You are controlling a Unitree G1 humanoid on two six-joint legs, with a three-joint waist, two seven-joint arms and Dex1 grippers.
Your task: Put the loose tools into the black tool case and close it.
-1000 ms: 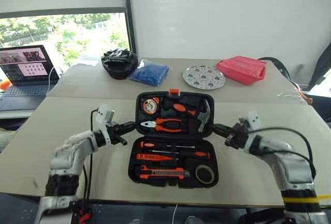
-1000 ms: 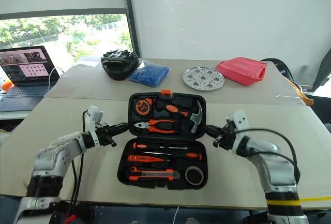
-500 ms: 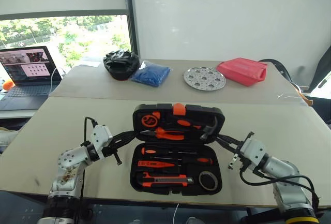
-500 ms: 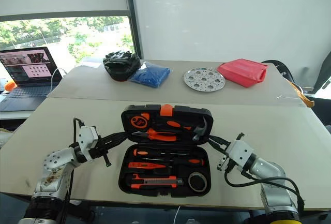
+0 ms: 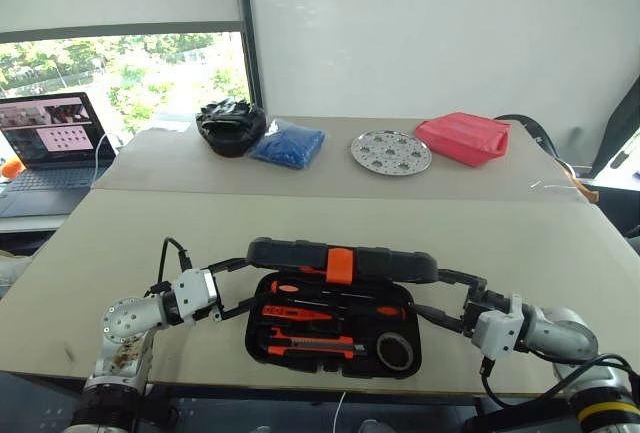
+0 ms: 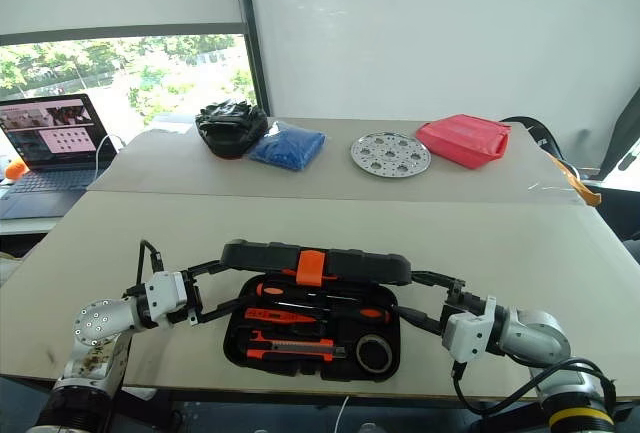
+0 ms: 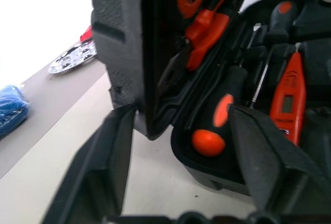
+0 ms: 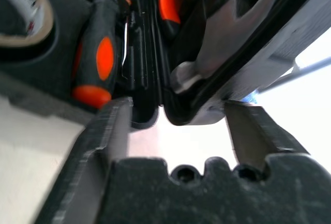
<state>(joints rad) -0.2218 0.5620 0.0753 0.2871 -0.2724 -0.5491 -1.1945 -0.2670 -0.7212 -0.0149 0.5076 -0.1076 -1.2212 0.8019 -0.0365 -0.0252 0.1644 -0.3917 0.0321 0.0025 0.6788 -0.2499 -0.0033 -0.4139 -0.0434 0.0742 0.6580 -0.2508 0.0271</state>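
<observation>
Between both spread pincers, the black tool case (image 5: 340, 261) stands half-closed.

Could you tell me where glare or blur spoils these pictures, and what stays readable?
Head views: the window behind the laptop is bright, yet the half-closed black tool case and its tape roll read clearly. Left wrist view: the background is blown out white, the near fingers soft. Right wrist view: fingers blurred, screwdriver recognisable.
</observation>
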